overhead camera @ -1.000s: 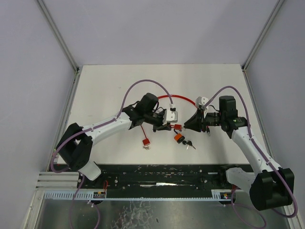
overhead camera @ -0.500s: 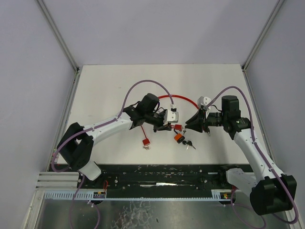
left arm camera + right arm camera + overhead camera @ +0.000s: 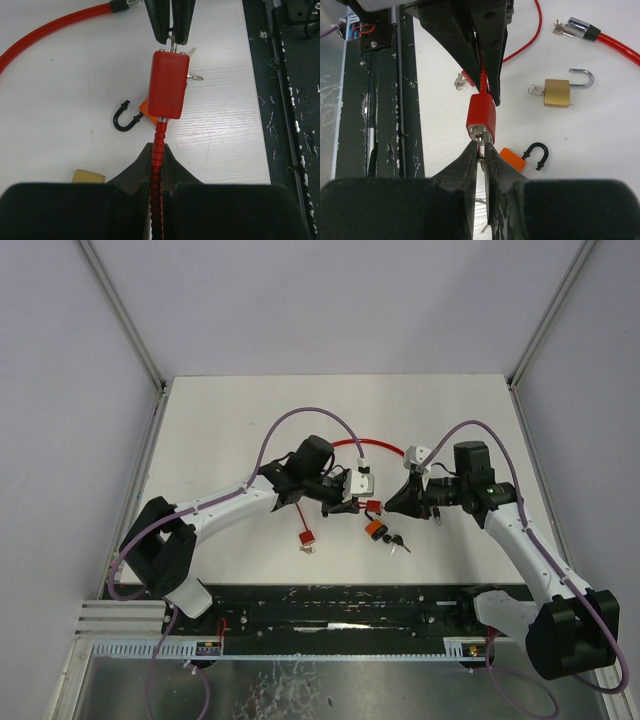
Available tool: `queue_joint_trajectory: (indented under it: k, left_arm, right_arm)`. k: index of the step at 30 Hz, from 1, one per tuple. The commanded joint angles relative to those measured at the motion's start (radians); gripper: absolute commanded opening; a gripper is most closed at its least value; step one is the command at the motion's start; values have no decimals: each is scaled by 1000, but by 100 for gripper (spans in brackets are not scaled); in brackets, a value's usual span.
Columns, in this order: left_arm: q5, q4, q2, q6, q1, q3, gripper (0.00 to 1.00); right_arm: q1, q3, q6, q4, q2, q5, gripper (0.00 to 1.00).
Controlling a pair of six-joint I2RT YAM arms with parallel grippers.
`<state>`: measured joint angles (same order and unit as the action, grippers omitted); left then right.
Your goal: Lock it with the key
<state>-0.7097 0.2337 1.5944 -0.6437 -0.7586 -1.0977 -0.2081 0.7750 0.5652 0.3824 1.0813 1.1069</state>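
The left gripper [image 3: 156,150] has its jaws pressed together on the ribbed red cable shackle [image 3: 159,131], just where it leaves the red rectangular padlock body [image 3: 168,85]. The right gripper [image 3: 481,147] has its jaws nearly together, pinching the small silver key [image 3: 172,44] set in the opposite end face. The padlock's long axis runs straight from one gripper to the other, with the cable end toward the left arm, near the middle of the white table [image 3: 230,420]. Nearby lie an orange padlock with a black shackle [image 3: 512,159], a brass padlock [image 3: 557,91] and a thick red cable [image 3: 620,47].
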Motion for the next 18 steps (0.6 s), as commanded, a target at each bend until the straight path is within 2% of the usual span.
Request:
queue_joint_trajectory:
  k: [1,4,7,10,18]
  left_arm:
    - [0,-33,7,9,-3,-32,0]
    - [-2,-33,9,9,-3,-33,0]
    - [-1,-33,11,9,-3,-35,0]
    - [-2,-33,15,10,-3,-37,0]
    - [15,-29,28,10,-5,-44,0]
  right_arm:
    - [-19,31,60,41,6,-44,15]
    - [-27,41,90,74,11,-51,14]
    - [-41,49,119,103,20,-67,7]
    - [-57,59,147,127,33,-100,4]
    - [-73,73,177,157,55,-154,14]
